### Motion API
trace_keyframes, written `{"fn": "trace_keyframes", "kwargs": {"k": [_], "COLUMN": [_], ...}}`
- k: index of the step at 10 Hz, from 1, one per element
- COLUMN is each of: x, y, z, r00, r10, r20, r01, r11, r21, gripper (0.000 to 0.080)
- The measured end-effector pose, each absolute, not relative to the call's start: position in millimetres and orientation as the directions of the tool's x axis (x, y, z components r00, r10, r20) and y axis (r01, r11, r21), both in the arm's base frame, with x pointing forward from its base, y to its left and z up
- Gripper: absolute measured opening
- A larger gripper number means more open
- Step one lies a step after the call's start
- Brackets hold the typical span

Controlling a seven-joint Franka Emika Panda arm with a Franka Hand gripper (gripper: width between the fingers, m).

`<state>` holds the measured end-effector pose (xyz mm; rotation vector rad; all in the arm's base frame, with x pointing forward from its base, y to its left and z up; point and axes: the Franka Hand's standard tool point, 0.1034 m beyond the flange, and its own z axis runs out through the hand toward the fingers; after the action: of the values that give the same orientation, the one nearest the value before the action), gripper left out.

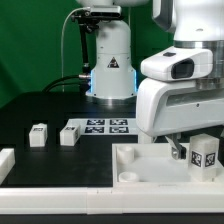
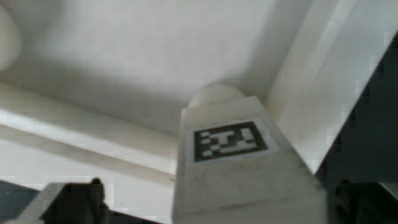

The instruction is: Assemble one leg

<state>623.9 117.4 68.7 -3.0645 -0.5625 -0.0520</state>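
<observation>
In the exterior view the arm's white wrist housing fills the upper right of the frame, and the gripper (image 1: 190,152) hangs below it at the lower right, open beside a leg (image 1: 205,155) whose tag faces the camera. That leg stands over the large white panel (image 1: 140,160), which lies along the bottom right of the frame with its raised rim running toward the lower edge.

In the wrist view the same leg (image 2: 231,150) rises from the bottom centre, its square tag plain and its rounded end pointing at the angle where two rim walls of the panel (image 2: 125,60) meet. The leg's end looks very near that corner, with the flat floor open beyond it toward the upper left. A dark finger (image 2: 71,200) shows at the lower left, close beside the leg.

On the black table (image 1: 40,105) two more legs (image 1: 38,136) (image 1: 69,134) lie at the left of the frame, a little apart from each other, with bare table around them. The marker board (image 1: 105,126) lies just beside the second, between it and the panel. Another white piece (image 1: 5,165) juts in at the lower left edge.
</observation>
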Motion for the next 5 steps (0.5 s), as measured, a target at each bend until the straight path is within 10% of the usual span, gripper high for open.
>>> {"fn": "trace_keyframes", "kwargs": {"k": [5], "x": [624.0], "y": [116.5], "z": [68.6], "r00": [0.947], "r10": [0.32], "r20": [0.037], "r01": [0.321], "r11": [-0.947], "r21": [-0.02], "gripper": [0.0292]}}
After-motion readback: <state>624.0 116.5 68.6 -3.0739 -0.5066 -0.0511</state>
